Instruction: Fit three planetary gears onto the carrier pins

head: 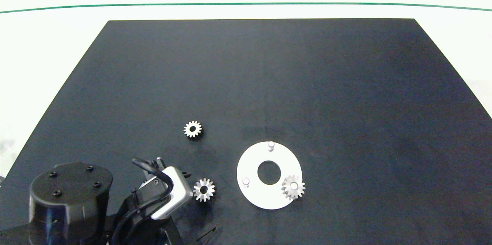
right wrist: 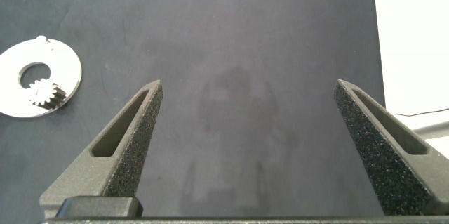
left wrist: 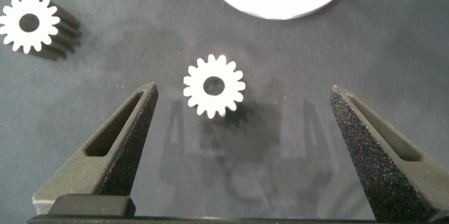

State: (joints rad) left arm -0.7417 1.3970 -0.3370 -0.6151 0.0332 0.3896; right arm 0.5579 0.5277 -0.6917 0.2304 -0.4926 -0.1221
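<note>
Your left gripper (left wrist: pixel 242 122) is spread wide, its 2 grey fingers standing either side of a small silvery metal spur gear (left wrist: pixel 214 86) that lies flat on the black mat (head: pixel 346 83), apart from both pads. In the head view that gear (head: pixel 203 189) sits low and left of centre, just beside the wrist.

Expect it to be stiff, light and slick: hard metal with pointed teeth, so the pads should close across the toothed rim on opposite sides, evenly, or it may twist or skate on the mat. Keep the centre hole clear, since that is what must drop over a peg.

A 2nd loose silvery gear (head: pixel 192 129) lies above and left of it. To the right lies the flat white carrier disc (head: pixel 265 199), with 1 gear (head: pixel 293 187) already on its lower-right peg and 2 bare whitish pins, the top one (head: pixel 271 145) and the left one (head: pixel 246 181).

Your right gripper (right wrist: pixel 245 133) is also spread wide and holds nothing, hanging over bare mat well away from the disc.
</note>
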